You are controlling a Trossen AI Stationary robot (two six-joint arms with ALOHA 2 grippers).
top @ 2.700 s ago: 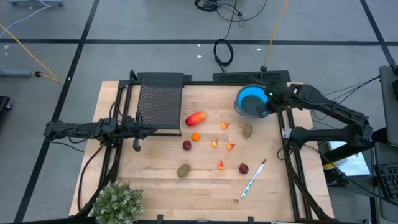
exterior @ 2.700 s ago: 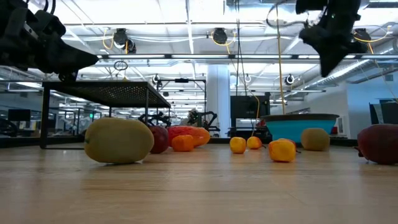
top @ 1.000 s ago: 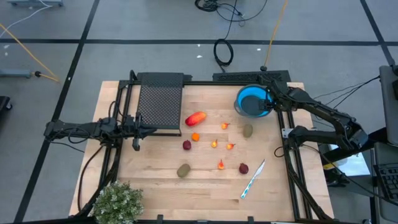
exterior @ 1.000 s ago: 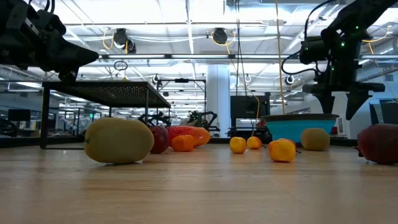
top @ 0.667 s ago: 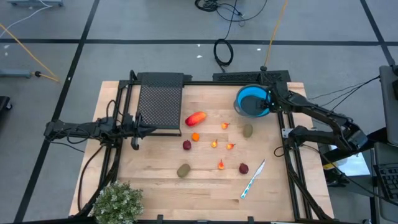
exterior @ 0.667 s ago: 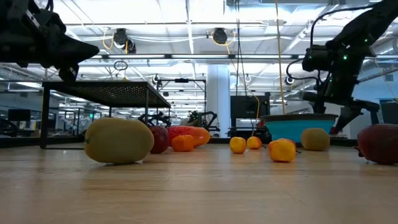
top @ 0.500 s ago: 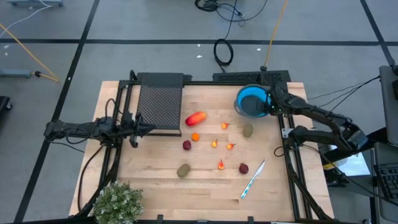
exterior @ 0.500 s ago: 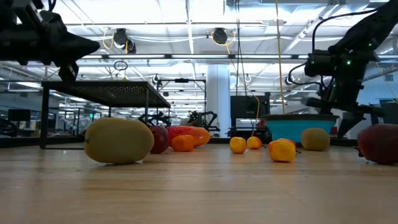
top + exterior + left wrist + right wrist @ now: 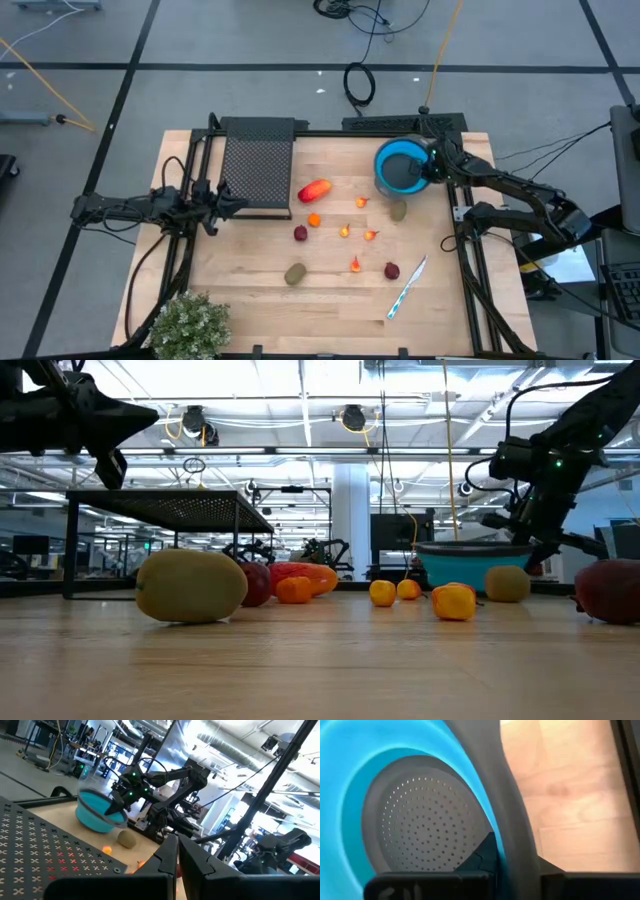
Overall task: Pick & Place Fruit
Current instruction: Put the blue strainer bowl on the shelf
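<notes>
We see the right gripper (image 9: 432, 168) at the upper right of the high view, its fingers closed on the rim of the blue bowl (image 9: 398, 166); the right wrist view shows one finger (image 9: 512, 832) inside against the blue wall, pinching it. In the left wrist view the bowl looks tilted and lifted, so we judge it is being carried or dragged. The fruit all sits on the wooden table (image 9: 250, 290), none in the bowl: red-orange piece (image 9: 315, 190) at centre, brown-green ovals (image 9: 398, 210) just below the bowl and (image 9: 295, 273) lower centre, dark red balls (image 9: 300, 233) and (image 9: 391, 271), small orange bits (image 9: 345, 231) between. The left gripper (image 9: 213, 208) waits at left centre beside the black mesh rack (image 9: 258, 165), fingers nearly shut, holding nothing. Risks: a one-sided rim pinch can slip and drop the bowl, or the bowl could knock the nearby oval and roll it away. A knife (image 9: 406, 288) lies at lower right.
</notes>
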